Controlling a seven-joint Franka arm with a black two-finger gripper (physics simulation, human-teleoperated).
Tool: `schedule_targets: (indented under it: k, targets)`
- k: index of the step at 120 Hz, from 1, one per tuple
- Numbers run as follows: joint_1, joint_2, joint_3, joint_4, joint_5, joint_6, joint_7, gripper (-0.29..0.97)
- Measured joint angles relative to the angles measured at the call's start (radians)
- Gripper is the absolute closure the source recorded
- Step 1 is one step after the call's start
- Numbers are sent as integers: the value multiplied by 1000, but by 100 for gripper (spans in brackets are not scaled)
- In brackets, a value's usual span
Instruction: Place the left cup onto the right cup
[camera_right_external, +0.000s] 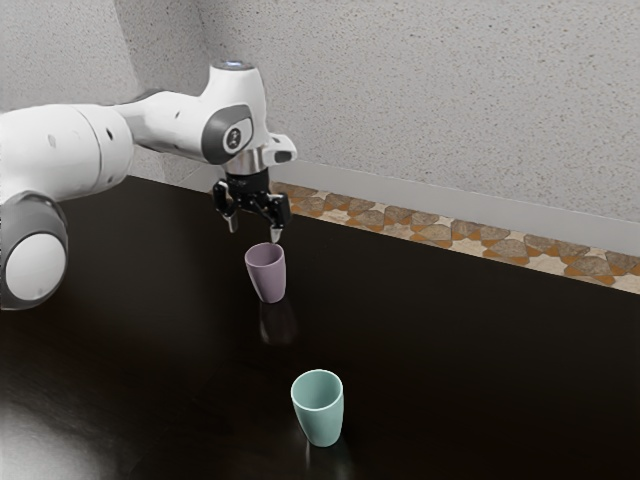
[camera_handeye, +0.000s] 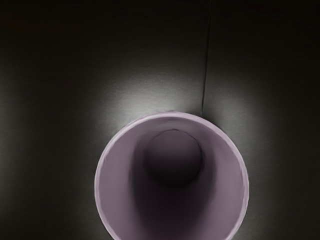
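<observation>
The jaws hang spread and empty just above the rim of the purple cup (camera_right_external: 266, 272), so lower straight, straddle one wall, then close gently; it stands upright on the table (camera_right_external: 480, 340), with the teal cup (camera_right_external: 318, 407) well apart.

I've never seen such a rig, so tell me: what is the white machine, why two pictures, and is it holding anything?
It is a simulated robot arm. Its black gripper, open, hangs just above the purple cup and holds nothing. The exterior view comes from a side camera; the wrist view comes from a camera on the hand, looking down into that cup. A green cup stands apart on the dark table.
</observation>
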Motion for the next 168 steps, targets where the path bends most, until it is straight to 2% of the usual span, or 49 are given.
schedule_targets:
  k: [60, 168]
  targets:
    - [8, 56, -27, 7, -13, 78, -8, 0]
    - [7, 109, -61, 9, -24, 130, -25, 0]
